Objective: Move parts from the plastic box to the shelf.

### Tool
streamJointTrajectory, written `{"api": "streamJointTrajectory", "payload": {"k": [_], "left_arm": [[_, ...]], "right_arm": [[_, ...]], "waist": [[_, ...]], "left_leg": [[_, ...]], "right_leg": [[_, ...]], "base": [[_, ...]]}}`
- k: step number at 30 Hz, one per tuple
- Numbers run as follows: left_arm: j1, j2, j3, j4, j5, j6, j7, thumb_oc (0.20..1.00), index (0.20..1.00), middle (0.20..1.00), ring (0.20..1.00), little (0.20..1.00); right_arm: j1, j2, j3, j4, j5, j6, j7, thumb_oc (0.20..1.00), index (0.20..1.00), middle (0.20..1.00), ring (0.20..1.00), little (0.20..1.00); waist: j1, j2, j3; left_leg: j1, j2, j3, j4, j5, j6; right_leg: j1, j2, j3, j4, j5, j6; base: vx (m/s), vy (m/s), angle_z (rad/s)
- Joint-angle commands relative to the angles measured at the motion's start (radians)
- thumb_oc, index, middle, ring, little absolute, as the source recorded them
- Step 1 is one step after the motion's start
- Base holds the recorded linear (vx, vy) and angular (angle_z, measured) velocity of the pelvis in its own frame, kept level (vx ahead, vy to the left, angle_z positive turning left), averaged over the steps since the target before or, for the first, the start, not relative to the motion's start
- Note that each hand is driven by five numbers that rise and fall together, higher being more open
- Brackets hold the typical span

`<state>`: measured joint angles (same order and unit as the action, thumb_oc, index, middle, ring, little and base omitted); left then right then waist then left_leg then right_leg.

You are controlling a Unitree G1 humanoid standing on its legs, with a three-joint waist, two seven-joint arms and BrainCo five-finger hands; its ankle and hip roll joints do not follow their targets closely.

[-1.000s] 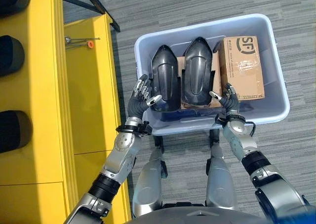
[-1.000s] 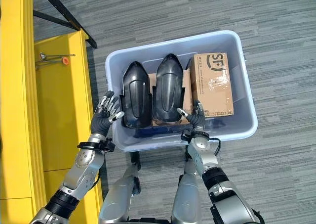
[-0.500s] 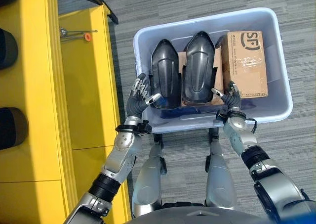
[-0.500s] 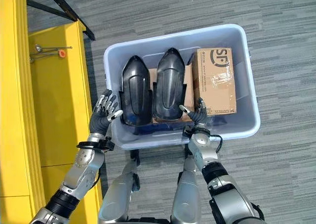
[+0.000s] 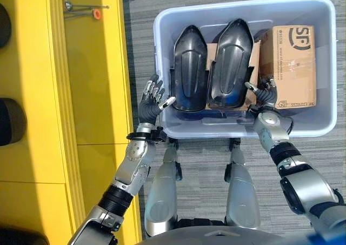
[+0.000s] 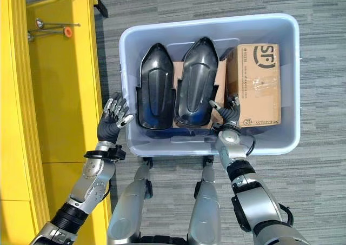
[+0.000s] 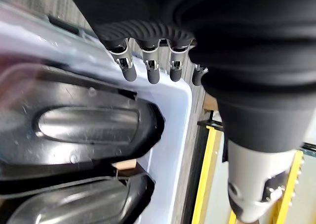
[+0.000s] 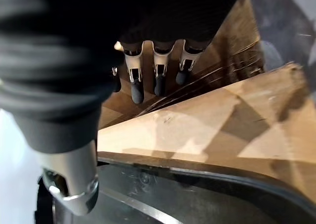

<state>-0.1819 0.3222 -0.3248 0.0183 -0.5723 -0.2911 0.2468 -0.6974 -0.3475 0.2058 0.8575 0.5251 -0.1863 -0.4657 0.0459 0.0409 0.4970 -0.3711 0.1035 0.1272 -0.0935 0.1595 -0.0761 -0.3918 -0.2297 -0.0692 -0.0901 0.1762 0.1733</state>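
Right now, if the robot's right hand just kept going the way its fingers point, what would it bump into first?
Probably the cardboard box. The right hand is open inside the plastic box, fingers aimed at the near end of that cardboard box, beside the right black part. Depth is unclear; it may already touch.

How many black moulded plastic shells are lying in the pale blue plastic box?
2. One black shell lies nearest the box's left wall; the second black shell lies beside it, between it and the brown cardboard carton. Others may be hidden underneath.
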Motion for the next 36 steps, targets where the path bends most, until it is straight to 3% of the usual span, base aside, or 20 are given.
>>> {"api": "streamJointTrajectory", "payload": {"k": [1, 19, 28, 30, 36], "left_arm": [[0.01, 0.046, -0.002, -0.102, 0.0, -0.059, 0.009, 1.0, 1.0, 1.0, 1.0, 1.0], [-0.02, 0.06, -0.014, -0.122, 0.009, -0.065, 0.043, 1.0, 1.0, 1.0, 1.0, 1.0], [-0.037, 0.06, -0.03, -0.125, 0.01, -0.063, 0.063, 1.0, 1.0, 1.0, 1.0, 1.0], [-0.039, 0.063, -0.027, -0.124, 0.011, -0.066, 0.067, 1.0, 1.0, 1.0, 1.0, 1.0], [-0.025, 0.07, -0.02, -0.122, 0.013, -0.069, 0.074, 1.0, 1.0, 1.0, 1.0, 1.0]], "right_arm": [[-0.071, -0.026, -0.012, 0.047, 0.02, -0.028, -0.024, 1.0, 1.0, 1.0, 1.0, 1.0], [-0.207, -0.054, 0.006, 0.276, 0.041, 0.009, -0.032, 1.0, 1.0, 1.0, 1.0, 1.0], [-0.233, -0.026, 0.004, 0.4, 0.027, 0.054, -0.048, 1.0, 1.0, 1.0, 1.0, 1.0], [-0.229, -0.016, 0.016, 0.399, 0.006, 0.058, -0.054, 0.2, 0.2, 0.2, 0.2, 0.2], [-0.199, -0.013, 0.03, 0.409, -0.068, 0.083, -0.054, 0.2, 0.2, 0.2, 0.2, 0.2]], "waist": [[0.018, -0.037, -0.015], [0.071, -0.05, 0.023], [0.094, -0.051, 0.023], [0.093, -0.057, 0.023], [0.09, -0.063, 0.023]], "left_leg": [[0.0, 0.033, -0.035, 0.067, -0.081, -0.033], [-0.08, 0.021, -0.097, 0.087, -0.085, -0.028], [-0.095, 0.015, -0.12, 0.073, -0.08, -0.024], [-0.102, 0.014, -0.123, 0.071, -0.074, -0.021], [-0.094, 0.013, -0.128, 0.068, -0.079, -0.018]], "right_leg": [[-0.033, -0.069, -0.031, 0.109, -0.014, 0.028], [-0.04, -0.07, -0.082, 0.108, -0.025, 0.026], [-0.041, -0.068, -0.096, 0.104, -0.028, 0.028], [-0.047, -0.068, -0.096, 0.103, -0.023, 0.027], [-0.041, -0.067, -0.093, 0.108, -0.03, 0.027]], "base": [[0.0, 0.0, 0.0], [0.0, -0.002, 0.12], [0.0, 0.007, 0.05], [-0.01, 0.019, 0.09], [0.0, 0.011, 0.0]]}}
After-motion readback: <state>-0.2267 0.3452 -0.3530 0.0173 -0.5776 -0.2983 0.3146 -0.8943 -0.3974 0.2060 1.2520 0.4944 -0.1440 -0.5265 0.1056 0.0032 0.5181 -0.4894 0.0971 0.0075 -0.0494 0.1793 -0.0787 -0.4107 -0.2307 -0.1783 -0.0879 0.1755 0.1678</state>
